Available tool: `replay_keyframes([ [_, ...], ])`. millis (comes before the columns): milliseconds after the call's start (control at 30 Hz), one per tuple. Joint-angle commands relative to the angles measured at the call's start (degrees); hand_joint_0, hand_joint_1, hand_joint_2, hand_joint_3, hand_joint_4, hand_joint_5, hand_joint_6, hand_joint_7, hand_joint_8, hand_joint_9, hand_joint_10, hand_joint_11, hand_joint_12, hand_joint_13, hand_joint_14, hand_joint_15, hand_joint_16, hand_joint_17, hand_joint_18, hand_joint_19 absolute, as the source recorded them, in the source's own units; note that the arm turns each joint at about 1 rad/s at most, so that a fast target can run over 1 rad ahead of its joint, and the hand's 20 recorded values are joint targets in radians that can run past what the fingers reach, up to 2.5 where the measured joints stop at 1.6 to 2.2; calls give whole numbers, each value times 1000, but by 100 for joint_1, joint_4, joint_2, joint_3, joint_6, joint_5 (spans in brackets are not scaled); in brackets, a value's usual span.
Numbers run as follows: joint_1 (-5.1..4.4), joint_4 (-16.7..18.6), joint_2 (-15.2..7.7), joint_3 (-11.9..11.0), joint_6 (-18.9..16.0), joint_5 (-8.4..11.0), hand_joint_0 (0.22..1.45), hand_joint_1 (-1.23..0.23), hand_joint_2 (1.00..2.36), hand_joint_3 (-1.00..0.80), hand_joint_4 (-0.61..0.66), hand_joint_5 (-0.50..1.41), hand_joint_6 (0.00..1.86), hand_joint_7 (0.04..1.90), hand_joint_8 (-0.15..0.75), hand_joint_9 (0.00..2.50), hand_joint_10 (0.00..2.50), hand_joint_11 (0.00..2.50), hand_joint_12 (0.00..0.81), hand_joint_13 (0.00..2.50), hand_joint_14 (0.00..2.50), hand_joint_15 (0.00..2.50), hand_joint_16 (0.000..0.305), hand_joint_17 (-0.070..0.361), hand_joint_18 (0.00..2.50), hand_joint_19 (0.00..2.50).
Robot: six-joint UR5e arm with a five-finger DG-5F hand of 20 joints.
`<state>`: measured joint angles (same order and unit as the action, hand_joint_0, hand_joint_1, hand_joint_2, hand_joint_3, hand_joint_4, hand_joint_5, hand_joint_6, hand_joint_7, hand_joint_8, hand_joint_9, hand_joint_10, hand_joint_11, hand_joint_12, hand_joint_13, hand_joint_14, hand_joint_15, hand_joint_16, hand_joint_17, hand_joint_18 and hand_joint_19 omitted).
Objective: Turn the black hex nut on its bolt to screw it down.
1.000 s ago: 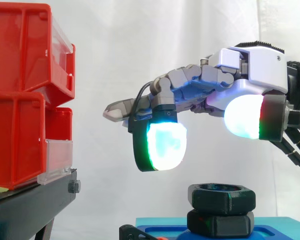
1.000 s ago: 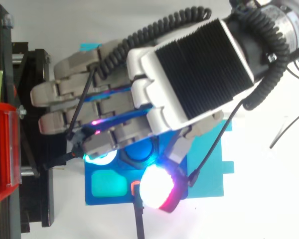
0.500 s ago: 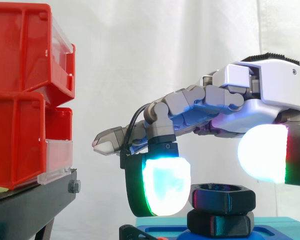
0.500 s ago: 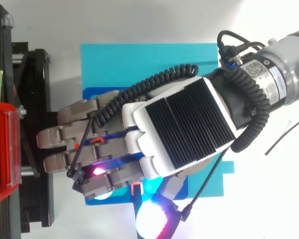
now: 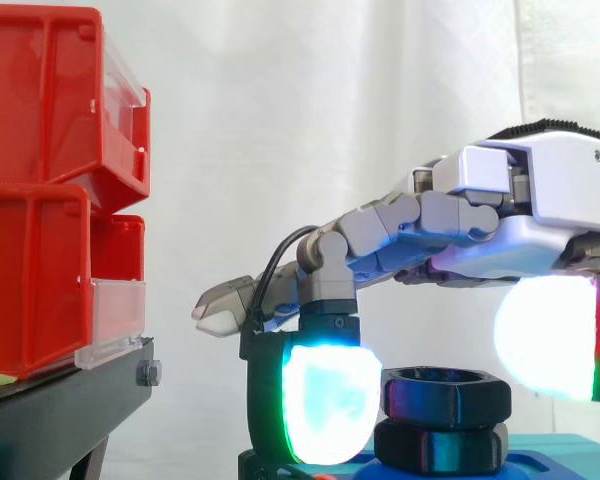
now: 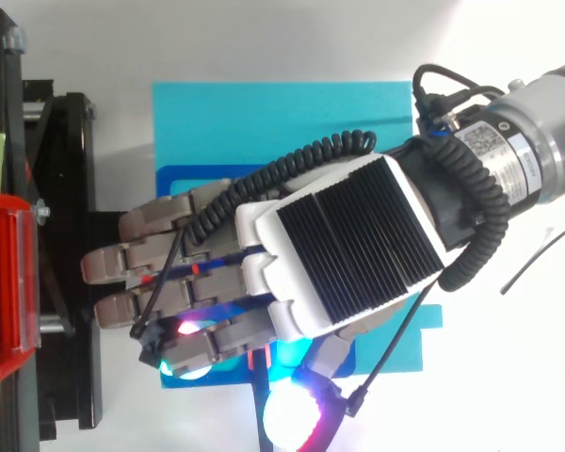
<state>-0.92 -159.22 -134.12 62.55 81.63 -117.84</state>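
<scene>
- Hand (image 5: 540,200) has dropped since 0.5 s ago; a second back it hung clear above the black hex nut (image 5: 445,392).
- Hand spread wide: bent finger's cyan-green pad (image 5: 325,400) now level with the nut's left side, white thumb pad (image 5: 545,335) up at its right. Can't tell contact.
- Nut unmoved, on a lower black hex piece (image 5: 440,447) near the blue plate's (image 6: 264,122) middle.
</scene>
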Motion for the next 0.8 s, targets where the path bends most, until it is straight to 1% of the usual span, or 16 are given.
replay_keyframes([
  [0,39,-66,0,3,99,-37,491,-280,1000,-500,90,-84,503,1123,155,353,0,0,328,284,0,0,55,124,240,335],
  [200,92,-66,0,3,143,-99,489,-275,1000,-500,92,-75,501,1290,172,358,0,0,331,288,0,0,55,124,243,334],
  [267,109,-74,0,3,160,-134,488,-275,1000,-500,90,-74,500,1319,172,358,0,0,332,288,0,0,55,124,244,333],
  [333,118,-74,0,3,187,-143,488,-275,1000,-500,93,-79,523,1298,174,362,0,0,333,291,0,0,55,124,243,337],
  [367,144,-74,0,3,204,-160,487,-275,1000,-500,95,-80,533,1287,175,361,0,0,333,291,0,0,55,124,244,337],
  [533,188,-74,0,3,222,-178,486,-274,1000,-500,111,-87,561,1253,179,363,0,0,333,293,0,0,55,123,250,336],
  [733,259,-57,0,3,257,-204,486,-275,1000,-500,124,-89,573,1223,183,362,0,0,333,293,0,0,54,122,244,335],
  [767,285,-74,0,3,275,-222,486,-275,1000,-500,119,-89,574,1224,184,364,0,0,333,292,0,0,54,122,243,335],
])
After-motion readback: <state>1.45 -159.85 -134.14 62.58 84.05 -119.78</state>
